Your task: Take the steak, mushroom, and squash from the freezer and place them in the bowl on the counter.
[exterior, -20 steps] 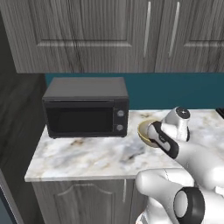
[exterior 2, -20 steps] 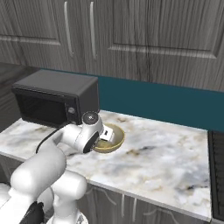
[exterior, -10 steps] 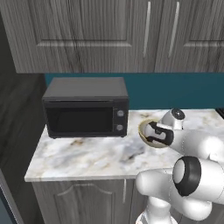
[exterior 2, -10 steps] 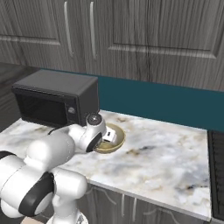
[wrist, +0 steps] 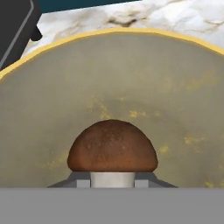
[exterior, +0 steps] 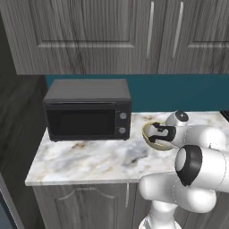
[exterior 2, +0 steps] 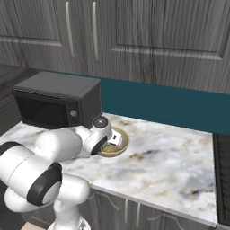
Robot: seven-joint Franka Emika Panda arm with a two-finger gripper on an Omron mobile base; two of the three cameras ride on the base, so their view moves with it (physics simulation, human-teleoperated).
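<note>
Fingers (wrist: 81, 181) sit narrow on either side of the pale stem of the mushroom (wrist: 112, 153), pinching it just under the brown cap, so the gripper (wrist: 113, 183) holds the mushroom over the inside of the bowl (wrist: 175, 87). The cap faces the bowl's floor and looks, as far as the hand view tells, still clear of it (whether it touches cannot be settled).

The mushroom should handle as a very light, small, rounded thing: a soft grip on the short stem is enough, and I judge the smooth domed cap a poor place to hold, since pads would slide off its curve. Once let go it may roll a little on that cap, but the bowl's walls would keep it in.

From the base views the gripper (exterior: 157, 133) reaches into the bowl (exterior: 147, 134) from its front; the bowl (exterior 2: 121, 147) stands on the counter (exterior 2: 179, 152), just right of the microwave (exterior: 87, 109) and in front of the teal backsplash (exterior 2: 157, 101). No steak or squash shows inside the bowl.
</note>
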